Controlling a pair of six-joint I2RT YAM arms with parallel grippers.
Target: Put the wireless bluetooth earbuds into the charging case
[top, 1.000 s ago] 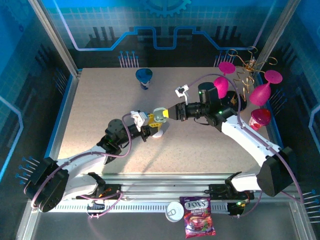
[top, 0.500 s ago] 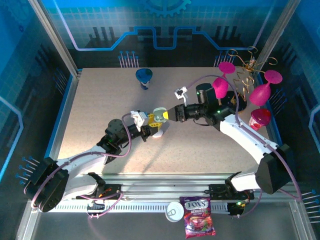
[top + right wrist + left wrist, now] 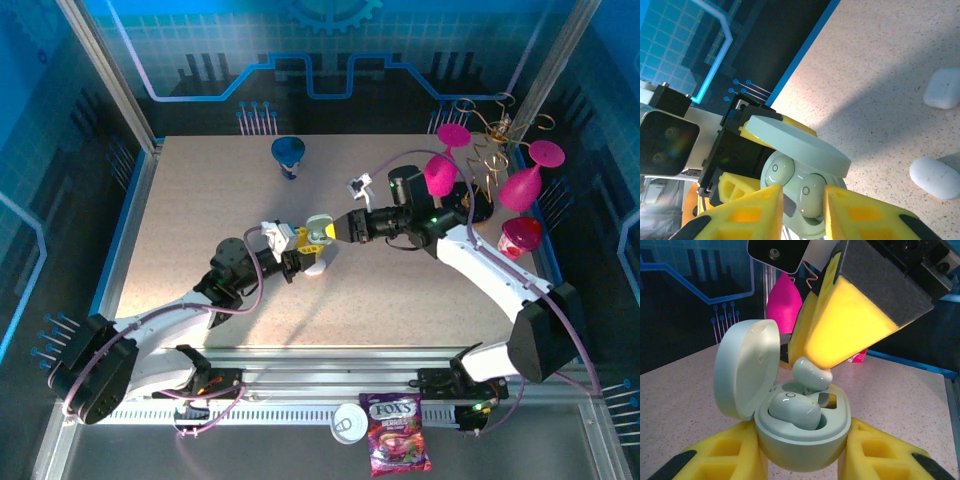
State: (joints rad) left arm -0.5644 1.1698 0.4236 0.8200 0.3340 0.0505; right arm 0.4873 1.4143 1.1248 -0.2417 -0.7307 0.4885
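Left gripper (image 3: 802,462) clamps open charging case (image 3: 800,447) (base cropped); first earbud (image 3: 792,410) seated; right gripper (image 3: 804,200) straddles second earbud (image 3: 809,190), grip unclear.

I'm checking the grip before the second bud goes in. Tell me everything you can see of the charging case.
The charging case is a pale mint, rounded pebble of smooth plastic, clamped at its base in the left gripper. Its hinged lid stands open. One matching earbud lies seated in a well. A second earbud, at the tip of the right gripper, is at the mouth of the other well.
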